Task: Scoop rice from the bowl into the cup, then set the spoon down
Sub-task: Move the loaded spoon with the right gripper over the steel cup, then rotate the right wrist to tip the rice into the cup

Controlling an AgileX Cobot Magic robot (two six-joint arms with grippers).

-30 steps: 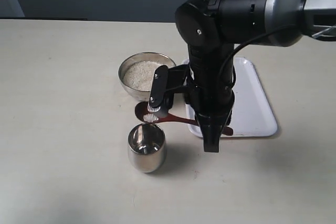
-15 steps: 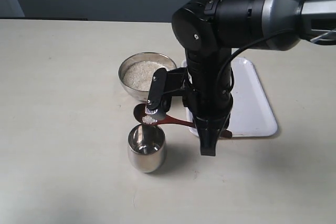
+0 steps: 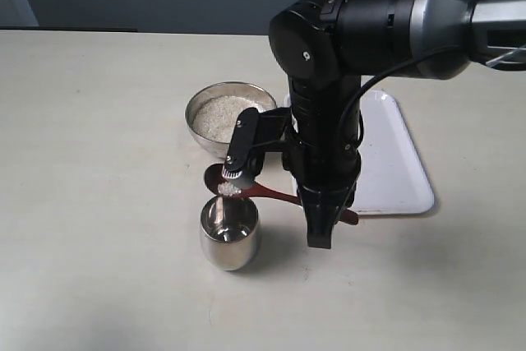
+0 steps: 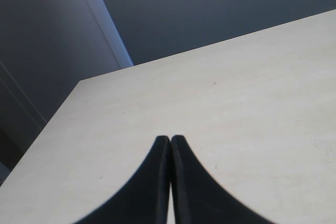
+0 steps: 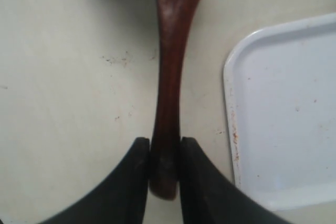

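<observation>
A: Nearest the camera stands the cup (image 3: 229, 232), upright on the surface (image 3: 99, 203), its mouth open to receive. At its 12 o'clock, just over the far rim, hangs the spoon (image 3: 275, 196), with a small clump of rice (image 3: 227, 189) on the lip of its oval end.

B: And the right tool (image 5: 164, 148) pinches it at the very tail of the handle, jaws narrow and closed on the wood. That long reach likely keeps the bulky arm off at the cup's 3 o'clock, so only the spoon's end comes over the mouth.

A: Beyond, at 12 o'clock from the cup, the bowl (image 3: 200, 139) holds plenty more grains. The tray (image 3: 394, 170) lies at the bowl's 3 o'clock, partly behind the arm.

B: The left tool (image 4: 170, 140)?

A: Parked away, shut tight on nothing.

B: What has changed in the last second?

A: The spoon has slid toward 9 o'clock. Its loaded end now meets the cup's rim, where before it hung between bowl and cup. The clump has crept to the spoon's edge, so the pour looks to be starting. Whether any grains are already in the cup, the reflections won't say.
</observation>
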